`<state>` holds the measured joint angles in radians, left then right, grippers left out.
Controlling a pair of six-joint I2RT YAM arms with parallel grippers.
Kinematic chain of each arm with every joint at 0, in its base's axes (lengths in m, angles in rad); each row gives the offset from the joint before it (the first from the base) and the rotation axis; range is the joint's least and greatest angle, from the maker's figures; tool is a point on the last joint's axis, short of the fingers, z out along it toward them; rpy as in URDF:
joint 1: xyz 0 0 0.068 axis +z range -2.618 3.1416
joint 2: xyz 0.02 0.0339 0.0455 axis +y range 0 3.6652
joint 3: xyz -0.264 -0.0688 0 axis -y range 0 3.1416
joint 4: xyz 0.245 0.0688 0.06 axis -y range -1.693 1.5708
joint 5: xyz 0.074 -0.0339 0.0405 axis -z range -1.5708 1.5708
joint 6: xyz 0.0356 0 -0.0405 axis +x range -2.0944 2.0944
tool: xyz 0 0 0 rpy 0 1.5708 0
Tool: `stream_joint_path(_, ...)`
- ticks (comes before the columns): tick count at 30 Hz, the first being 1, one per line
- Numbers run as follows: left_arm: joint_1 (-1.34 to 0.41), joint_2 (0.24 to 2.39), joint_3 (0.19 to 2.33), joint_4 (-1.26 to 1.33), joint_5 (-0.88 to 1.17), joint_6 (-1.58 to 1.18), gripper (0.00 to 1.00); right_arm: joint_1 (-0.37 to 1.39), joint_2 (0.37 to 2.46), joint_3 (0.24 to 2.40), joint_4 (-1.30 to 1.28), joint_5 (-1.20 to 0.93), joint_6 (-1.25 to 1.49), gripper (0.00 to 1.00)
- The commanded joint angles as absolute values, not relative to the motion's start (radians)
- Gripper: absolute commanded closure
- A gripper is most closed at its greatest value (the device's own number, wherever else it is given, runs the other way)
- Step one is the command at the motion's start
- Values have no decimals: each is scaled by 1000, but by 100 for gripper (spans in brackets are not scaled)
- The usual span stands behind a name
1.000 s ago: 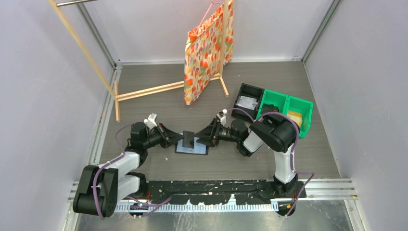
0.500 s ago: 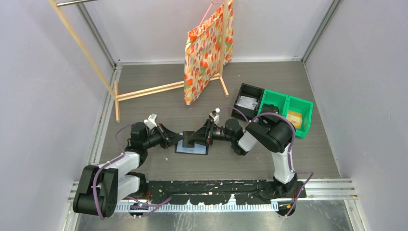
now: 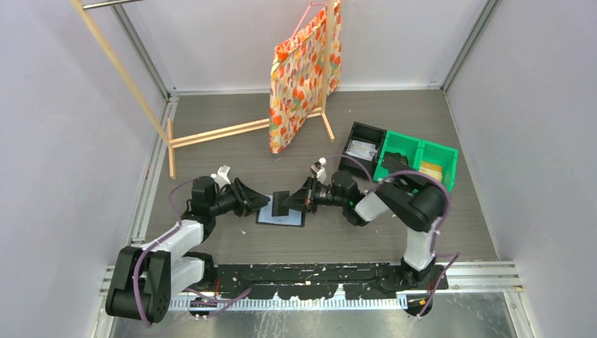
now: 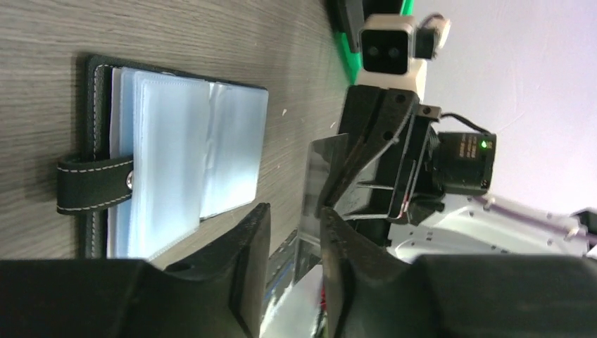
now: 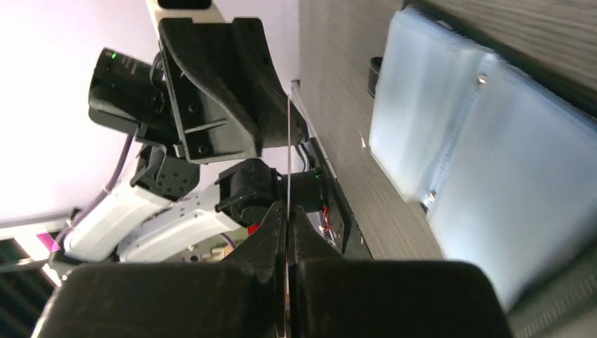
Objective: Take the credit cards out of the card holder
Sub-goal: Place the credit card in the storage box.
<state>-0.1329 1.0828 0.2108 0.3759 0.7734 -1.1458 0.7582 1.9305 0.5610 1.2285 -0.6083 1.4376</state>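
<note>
The card holder [image 3: 281, 217] lies open on the table between the two arms, black outside with pale blue pockets [image 4: 176, 151] [image 5: 479, 141] and a black clasp tab [image 4: 95, 184]. One credit card [image 3: 280, 203] stands on edge above it, dark from above and greyish in the left wrist view [image 4: 322, 165]. My right gripper [image 3: 294, 203] [image 5: 288, 208] is shut on the card's right end, which shows as a thin line [image 5: 288, 151]. My left gripper [image 3: 265, 201] [image 4: 292, 215] is open, its fingers apart, just clear of the card's left end.
A black open bin [image 3: 362, 149] and two green bins [image 3: 419, 163] stand at the back right. A patterned bag [image 3: 303, 70] hangs on a wooden rack [image 3: 211, 132] at the back. Grey walls close in both sides.
My right gripper moved in and shut on the card. My left gripper, shut on it before, has opened.
</note>
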Motion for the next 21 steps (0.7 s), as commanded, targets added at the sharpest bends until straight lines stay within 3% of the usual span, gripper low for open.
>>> stream_joint_path(1, -135, 1023, 291, 205, 730, -1070, 63, 701, 1621, 570, 678, -528, 1152, 99)
stream_joint_path(5, -135, 977, 334, 94, 694, -1027, 56, 704, 1317, 765, -114, -213, 715, 99)
stream_joint_path(11, -135, 982, 348, 83, 701, -1018, 57, 704, 1208, 1068, -695, 323, 403, 99)
stream_joint_path(16, -135, 985, 334, 98, 704, -1025, 57, 703, 1199, 1147, -815, 798, 166, 99)
stream_joint_path(21, -135, 997, 325, 122, 714, -1035, 58, 700, 1206, 975, -507, 1130, -291, 99)
